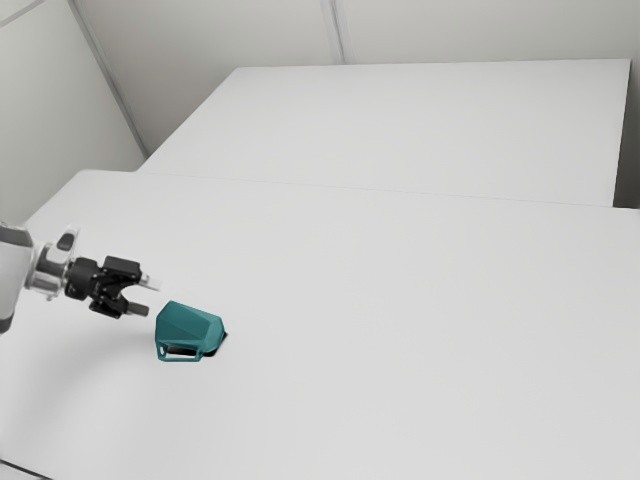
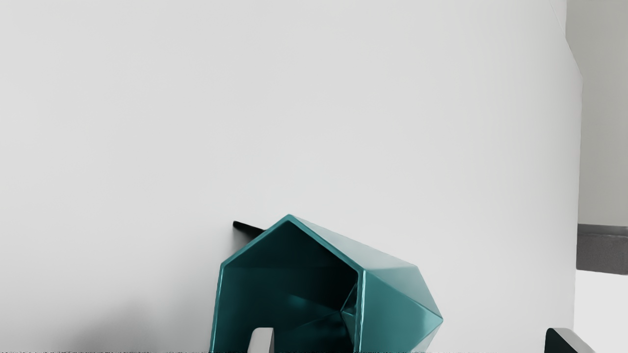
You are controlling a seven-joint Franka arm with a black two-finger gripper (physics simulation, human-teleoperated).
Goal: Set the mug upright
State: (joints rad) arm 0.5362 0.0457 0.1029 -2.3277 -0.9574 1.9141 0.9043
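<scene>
Wrist view looks into the mug (image 2: pixel 397 294), exterior view shows its handle (image 1: pixel 182 359), the pincer (image 1: pixel 148 297) spread wide.

Pale arm (image 1: pixel 12 270), grey-tipped black fingers (image 1: pixel 137 309)

Teal faceted mug (image 2: pixel 397 294): near part cut off by the wrist view's bottom edge, some of its open mouth behind one pale, blunt fingertip (image 2: pixel 264 340); depths too dark to read. Exterior view: mug's inside hidden by its own walls. Thin black pointed sliver (image 2: pixel 246 227) runs in behind the mug; shadow or solid, cannot tell. Black two-finger gripper (image 1: pixel 153 299): both fingers cropped by the wrist view's bottom edge; small joints too tiny to make out. White rounded arm (image 1: pixel 12 275) cut by the exterior view's left edge.
</scene>
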